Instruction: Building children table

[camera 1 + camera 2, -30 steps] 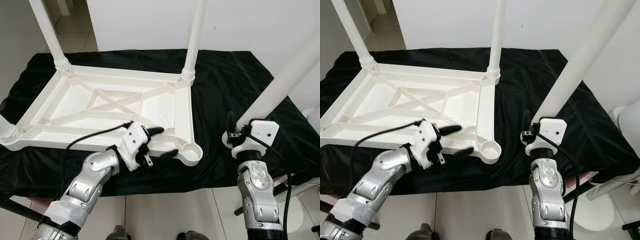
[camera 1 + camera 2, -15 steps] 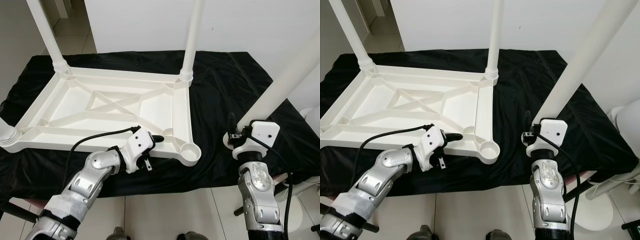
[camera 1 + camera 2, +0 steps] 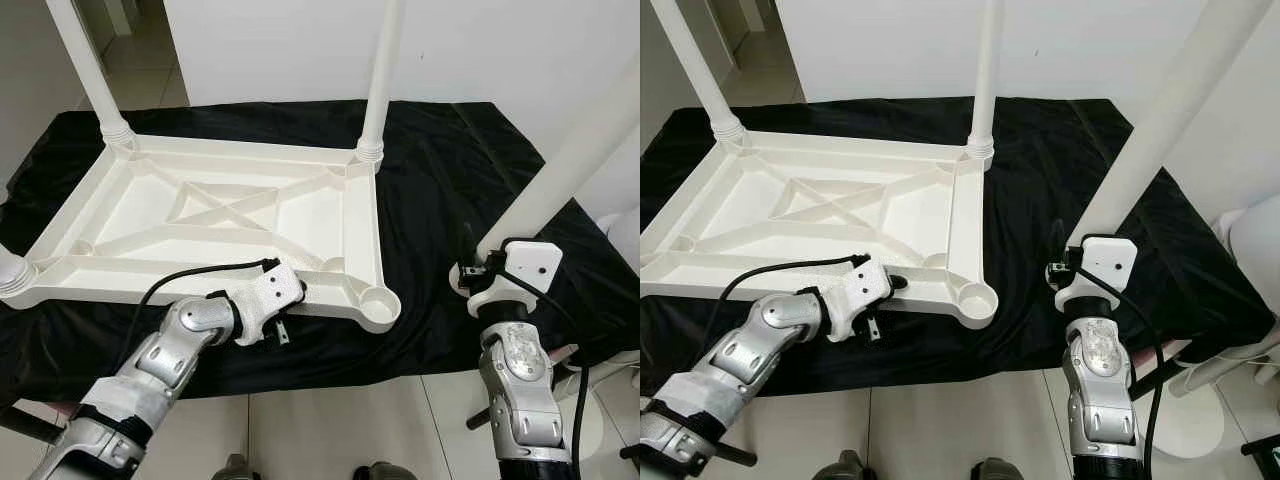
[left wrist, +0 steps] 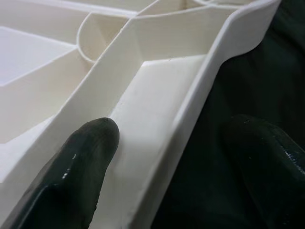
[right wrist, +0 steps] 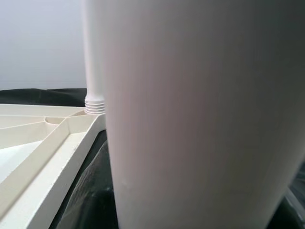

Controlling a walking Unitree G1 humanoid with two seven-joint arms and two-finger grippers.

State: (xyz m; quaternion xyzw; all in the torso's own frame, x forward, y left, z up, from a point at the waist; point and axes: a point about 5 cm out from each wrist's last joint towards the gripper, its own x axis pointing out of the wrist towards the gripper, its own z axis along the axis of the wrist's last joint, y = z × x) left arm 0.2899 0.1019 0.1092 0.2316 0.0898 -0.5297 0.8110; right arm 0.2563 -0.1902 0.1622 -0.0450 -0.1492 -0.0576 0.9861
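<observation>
A white plastic tabletop (image 3: 230, 215) lies upside down on black cloth. White legs stand in its far left corner (image 3: 90, 70), far right corner (image 3: 380, 70) and near left corner (image 3: 8, 272). The near right corner socket (image 3: 378, 300) is an empty round cup. My left gripper (image 3: 290, 312) is open at the near rim (image 4: 200, 95), with one finger (image 4: 81, 162) inside the frame and the other finger (image 4: 267, 157) outside over the cloth. My right gripper (image 3: 478, 262) is shut on a loose white leg (image 3: 570, 150) that tilts up to the right, just right of the empty socket.
The black cloth (image 3: 450, 170) covers the whole work surface, and its front edge drops to tiled floor (image 3: 330, 430). A white wall stands behind. A white rounded object (image 3: 625, 230) sits at the right edge. Bare cloth lies between the tabletop and my right gripper.
My left gripper has slid down and in along the near rim, so its fingers now straddle the rim. The right gripper keeps the leg in the same place.
</observation>
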